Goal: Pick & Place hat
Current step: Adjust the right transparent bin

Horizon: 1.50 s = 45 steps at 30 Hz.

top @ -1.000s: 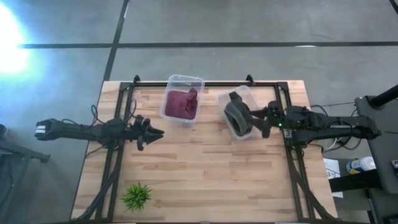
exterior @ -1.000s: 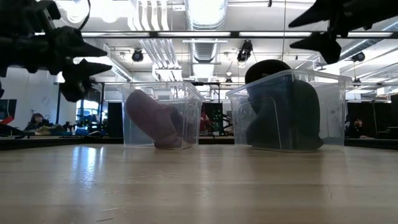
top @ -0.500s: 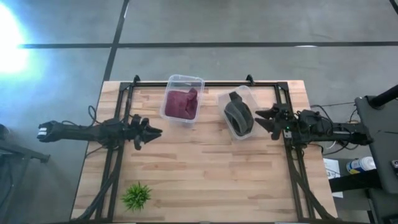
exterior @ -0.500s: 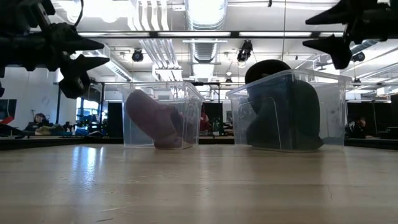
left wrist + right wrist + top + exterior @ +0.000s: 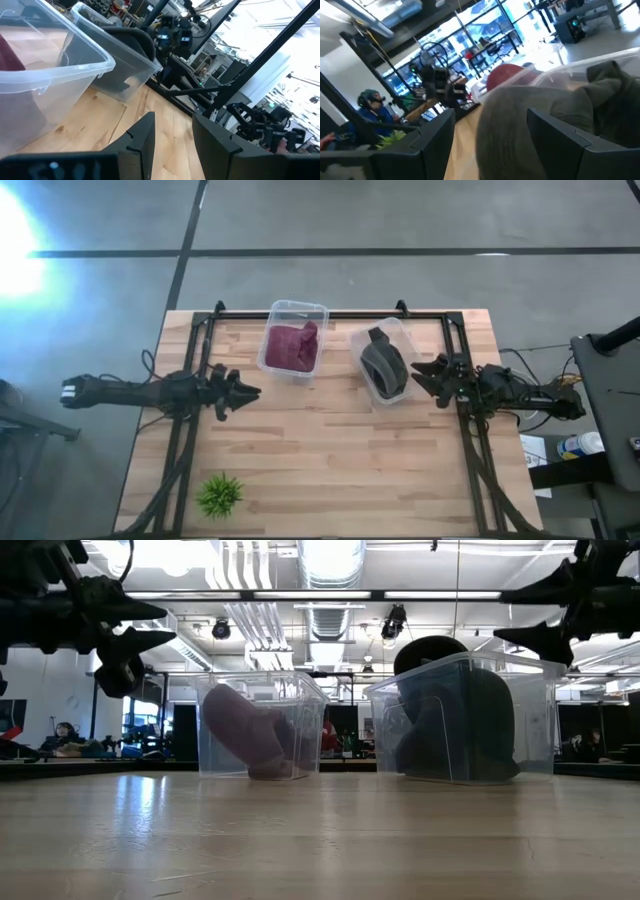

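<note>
High view: the grey hat (image 5: 384,370) lies in a clear tub (image 5: 357,339) in the upper right of the frame, on the wooden bench (image 5: 330,470). A second clear tub (image 5: 296,310), just left of it, holds a dark red hat (image 5: 291,345). The right pincer (image 5: 427,374) sits just right of the grey hat's tub, fingers spread, holding nothing. The left pincer (image 5: 245,392) waits at the left centre of the frame, fingers spread, close to the dark red hat's tub. A small green plant (image 5: 219,494) stands at the lower left.

Low view: the two tubs stand side by side at mid-frame; the grey hat (image 5: 455,730) rises above its tub's rim. The right pincer (image 5: 535,612) hangs at the upper right, above and beside that tub (image 5: 530,720). The left pincer (image 5: 150,625) hangs at the upper left.

Left wrist view: both tubs lie ahead, the nearer one partly blocking the farther.

Right wrist view: the grey hat (image 5: 545,125) fills the space between the spread fingers (image 5: 432,145). A person (image 5: 370,107) sits in the room beyond.
</note>
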### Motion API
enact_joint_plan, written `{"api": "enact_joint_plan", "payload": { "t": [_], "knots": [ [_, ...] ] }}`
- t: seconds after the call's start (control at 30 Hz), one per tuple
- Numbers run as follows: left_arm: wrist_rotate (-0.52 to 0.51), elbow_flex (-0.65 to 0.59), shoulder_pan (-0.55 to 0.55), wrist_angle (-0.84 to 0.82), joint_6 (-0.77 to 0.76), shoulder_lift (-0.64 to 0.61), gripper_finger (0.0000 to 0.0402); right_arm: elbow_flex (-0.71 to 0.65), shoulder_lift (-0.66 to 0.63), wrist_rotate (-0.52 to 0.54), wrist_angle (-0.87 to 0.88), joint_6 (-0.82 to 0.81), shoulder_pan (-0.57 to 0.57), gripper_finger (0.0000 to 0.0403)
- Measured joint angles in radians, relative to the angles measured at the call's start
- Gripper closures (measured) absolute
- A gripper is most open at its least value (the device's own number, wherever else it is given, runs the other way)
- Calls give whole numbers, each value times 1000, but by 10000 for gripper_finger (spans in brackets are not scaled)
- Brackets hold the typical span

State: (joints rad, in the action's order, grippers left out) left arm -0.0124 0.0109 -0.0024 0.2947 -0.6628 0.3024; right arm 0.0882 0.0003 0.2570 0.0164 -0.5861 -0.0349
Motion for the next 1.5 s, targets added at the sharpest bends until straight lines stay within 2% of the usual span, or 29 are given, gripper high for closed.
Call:
{"api": "enact_joint_plan", "payload": {
  "t": [0.13,0.27,0.33,0.4,0.57,0.7,0.8,0.9,1.03,1.3,1.43,1.5],
  "knots": [
    [0,0,-2,-7,0,-71,278,-30,0,-41,-41,-41,0,156],
    [0,0,-2,-5,0,-159,278,-42,3,-244,-150,-62,0,156],
    [0,0,-2,-1,0,-196,278,-16,1,-346,-151,-95,0,156],
    [0,0,-2,-7,0,-226,278,8,1,-393,-96,-128,0,156],
    [0,-1,-2,-3,0,-279,278,50,2,-397,94,-217,1,156],
    [0,-1,-2,-5,0,-287,278,93,2,-578,84,-306,16,156],
    [0,-2,-2,-6,0,-287,278,146,1,-652,122,-335,18,156],
    [0,-2,-2,-6,0,-287,278,202,10,-645,304,-300,18,156],
    [0,-3,-2,-6,0,-287,278,245,39,-529,502,-230,18,156],
    [0,-3,-2,-6,0,-287,278,186,132,-520,498,-219,18,156],
    [0,-3,-2,-6,0,-287,278,131,194,-516,323,-204,16,156],
    [0,-4,-2,-7,0,-287,278,116,228,-477,248,-189,16,156]
  ]
}}
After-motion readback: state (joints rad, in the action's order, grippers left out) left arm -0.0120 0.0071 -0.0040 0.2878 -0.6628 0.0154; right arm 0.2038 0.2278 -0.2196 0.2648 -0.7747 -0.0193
